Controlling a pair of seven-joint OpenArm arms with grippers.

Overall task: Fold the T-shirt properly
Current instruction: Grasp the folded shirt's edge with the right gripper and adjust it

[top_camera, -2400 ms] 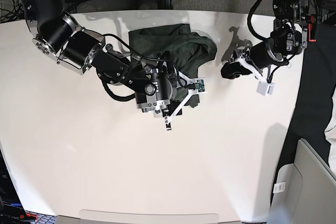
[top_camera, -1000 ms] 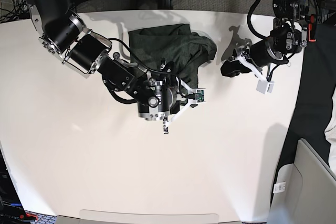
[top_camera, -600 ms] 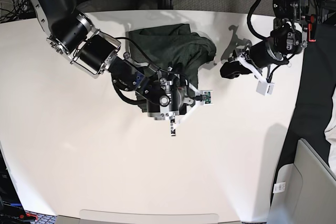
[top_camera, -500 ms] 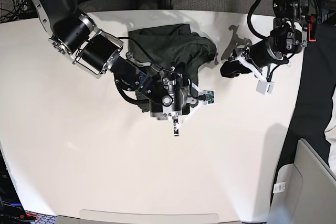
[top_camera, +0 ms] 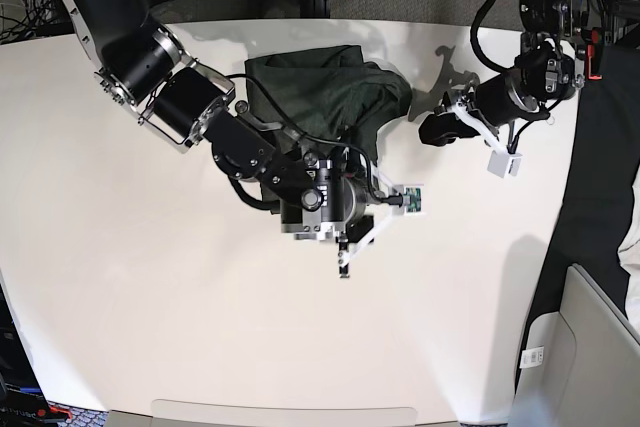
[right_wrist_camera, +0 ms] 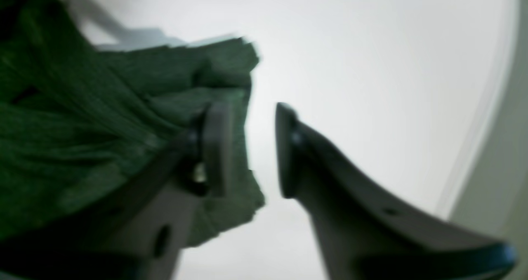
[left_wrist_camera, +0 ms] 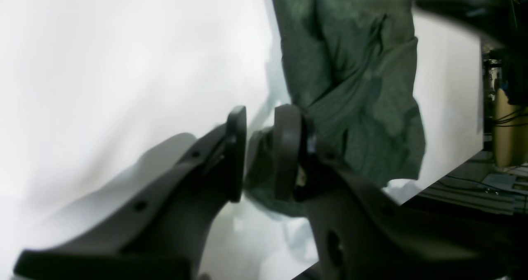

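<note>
The dark olive-green T-shirt (top_camera: 320, 87) lies bunched in a rough folded heap at the back middle of the white table (top_camera: 150, 307). My right gripper (top_camera: 350, 247) sits just in front of the heap's near edge. In the right wrist view this gripper (right_wrist_camera: 251, 152) is open, with the T-shirt's edge and bare table in the gap and the T-shirt (right_wrist_camera: 82, 127) bunched behind its left finger. My left gripper (top_camera: 435, 130) hovers to the right of the shirt without touching it. In the left wrist view the left gripper (left_wrist_camera: 260, 156) shows a narrow empty gap, and the T-shirt (left_wrist_camera: 354, 86) lies beyond it.
The right arm's thick links (top_camera: 170, 97) reach across the table from the back left and cover the shirt's near left part. The table's right edge runs beside a grey chair-like object (top_camera: 590, 347). Cables and dark gear line the back edge.
My right gripper has moved toward the table's front and to the right, away from the heap, and its jaws have narrowed. The left arm has stayed in place.
</note>
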